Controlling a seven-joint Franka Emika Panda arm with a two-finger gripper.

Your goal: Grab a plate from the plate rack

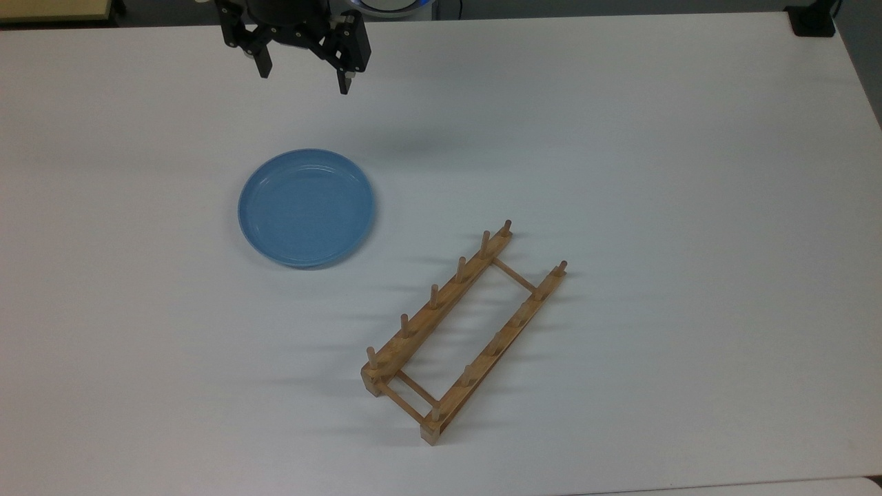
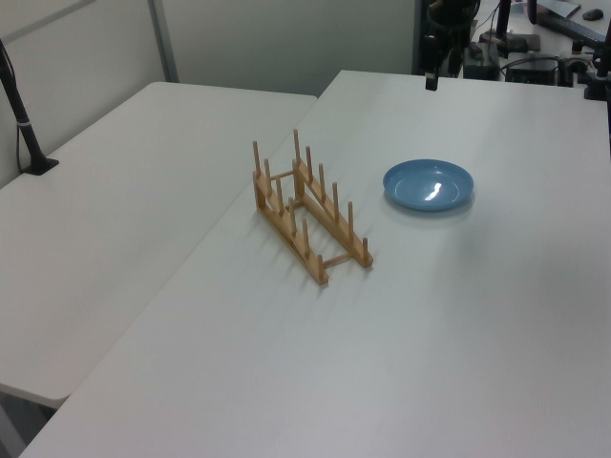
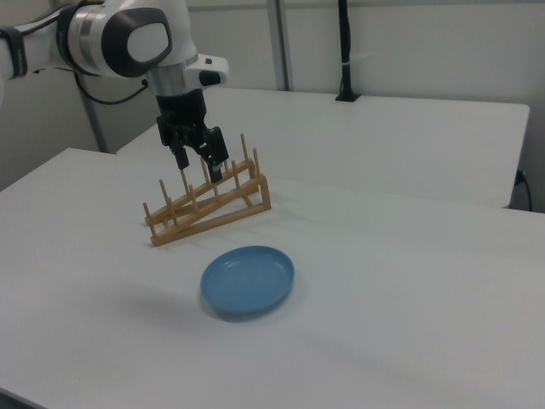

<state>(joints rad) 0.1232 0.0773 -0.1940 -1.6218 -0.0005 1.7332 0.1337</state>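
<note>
The light-blue plate (image 1: 306, 207) lies flat on the white table (image 1: 620, 138), apart from the plate rack and to the top view's left of it. It also shows as the plate (image 2: 428, 185) in the left view and the plate (image 3: 248, 281) in the right view. The wooden plate rack (image 1: 463, 331) stands with nothing between its pegs, seen again as the rack (image 2: 307, 212) and the rack (image 3: 209, 204). My gripper (image 1: 303, 77) hangs open and holds nothing, raised well above the table beyond the plate's far side. The same gripper (image 3: 197, 166) shows in front of the rack in the right view, and the gripper (image 2: 431, 78) at the table's far end in the left view.
A black clamp (image 1: 813, 21) sits at the table's corner in the top view's upper right. A second white table (image 2: 115, 219) adjoins on the left view's left, with a black pole (image 2: 24, 124) on it. Equipment (image 2: 535, 57) stands beyond the far edge.
</note>
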